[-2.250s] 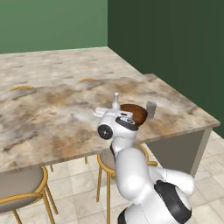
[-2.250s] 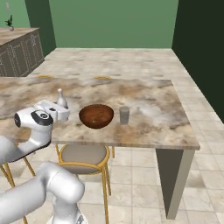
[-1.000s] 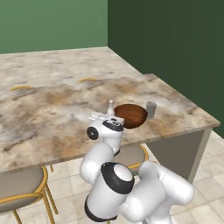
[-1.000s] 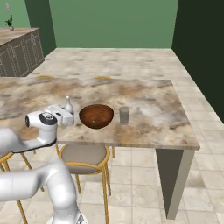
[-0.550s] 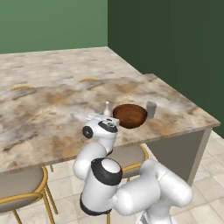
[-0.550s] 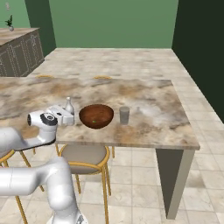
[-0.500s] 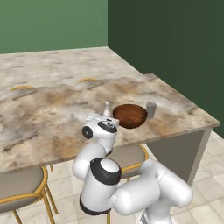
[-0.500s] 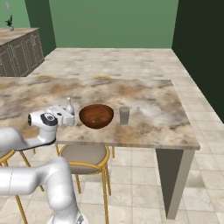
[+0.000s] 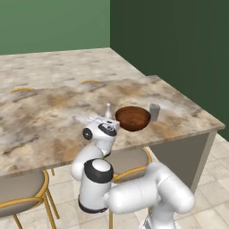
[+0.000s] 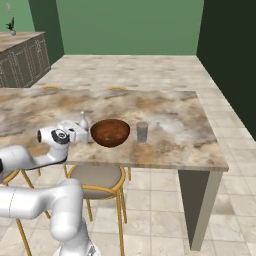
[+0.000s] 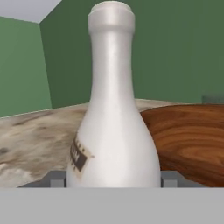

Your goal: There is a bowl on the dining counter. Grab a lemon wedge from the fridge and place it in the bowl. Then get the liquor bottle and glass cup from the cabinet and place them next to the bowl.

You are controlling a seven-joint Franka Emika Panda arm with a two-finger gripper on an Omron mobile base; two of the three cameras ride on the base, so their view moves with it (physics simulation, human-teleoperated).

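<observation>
The reddish-brown bowl [image 9: 133, 118] [image 10: 110, 132] stands on the dining counter [image 9: 44, 120] [image 10: 170, 135] near its front edge. A tiny greenish speck lies inside the bowl, too small to name. The pale liquor bottle [image 9: 108, 108] [image 10: 83, 120] [image 11: 113, 118] stands upright just left of the bowl, with my gripper [image 9: 108, 120] [image 10: 83, 135] [image 11: 113, 179] shut on its lower body. I cannot tell whether its base rests on the stone. The glass cup [image 9: 154, 112] [image 10: 142, 132] stands upright on the bowl's right, a little apart from it.
Round stools with yellow frames [image 10: 97, 180] [image 9: 20, 192] are tucked under the counter's near edge, and my elbow hangs low in front of them. The counter's right end [image 10: 210, 160] drops to tiled floor. Dark base cabinets [image 10: 20, 60] stand far left.
Since two seconds ago the gripper has brought the bottle lower and closer to the bowl's left side, and the elbow has swung down. The arm shifts slightly over the last half second.
</observation>
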